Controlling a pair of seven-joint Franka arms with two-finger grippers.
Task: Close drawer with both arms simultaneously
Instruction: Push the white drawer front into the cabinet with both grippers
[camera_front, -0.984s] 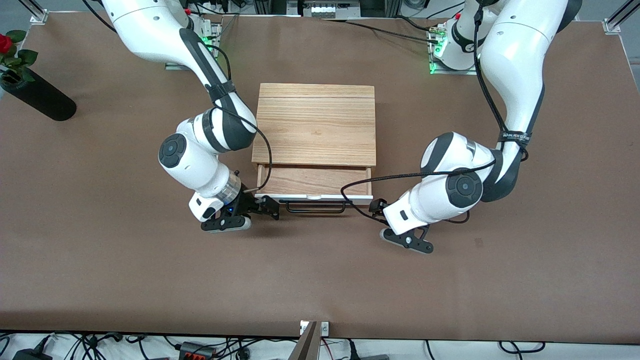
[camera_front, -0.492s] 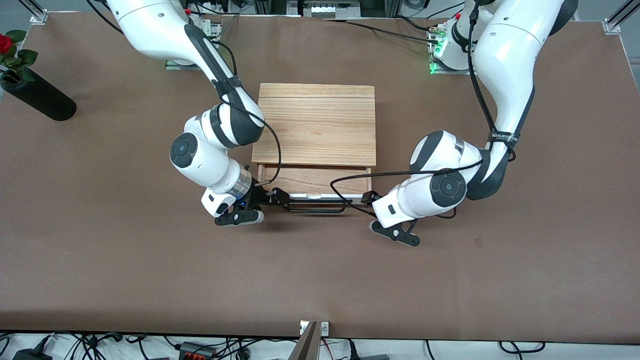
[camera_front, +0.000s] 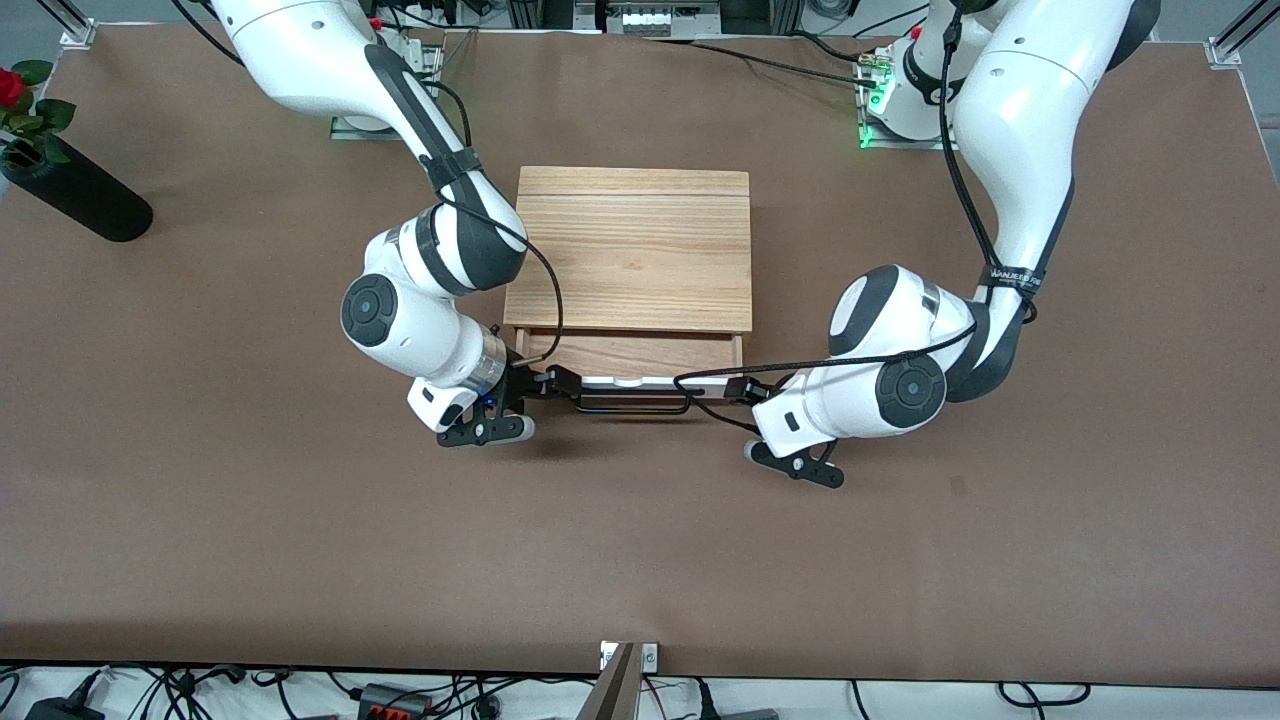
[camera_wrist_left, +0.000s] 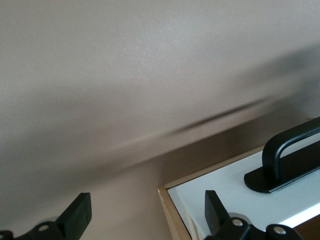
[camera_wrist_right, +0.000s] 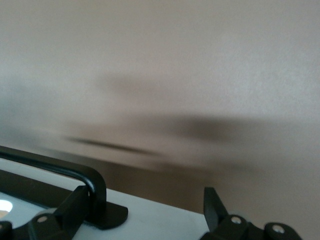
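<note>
The drawer (camera_front: 630, 354) sticks a little way out of the oak cabinet box (camera_front: 632, 250), its white front and black handle (camera_front: 632, 404) toward the front camera. My right gripper (camera_front: 558, 384) is open against the front's end nearer the right arm. In the right wrist view (camera_wrist_right: 145, 202) one finger (camera_wrist_right: 80, 201) is beside the handle's foot (camera_wrist_right: 102, 212) and the white front (camera_wrist_right: 165, 220) lies between the fingers. My left gripper (camera_front: 738, 391) is open at the front's other end. In the left wrist view (camera_wrist_left: 146, 212) its fingers straddle the front's corner (camera_wrist_left: 220, 192), with the handle (camera_wrist_left: 290, 155) alongside.
A black vase (camera_front: 75, 192) with a red rose lies at the table's edge toward the right arm's end. Brown tabletop (camera_front: 640, 540) stretches between the drawer and the front camera. Both arms' elbows flank the cabinet.
Both grippers have closed in on the drawer's white front from its two ends. The drawer has slid farther into the cabinet, so less of the tray shows.
</note>
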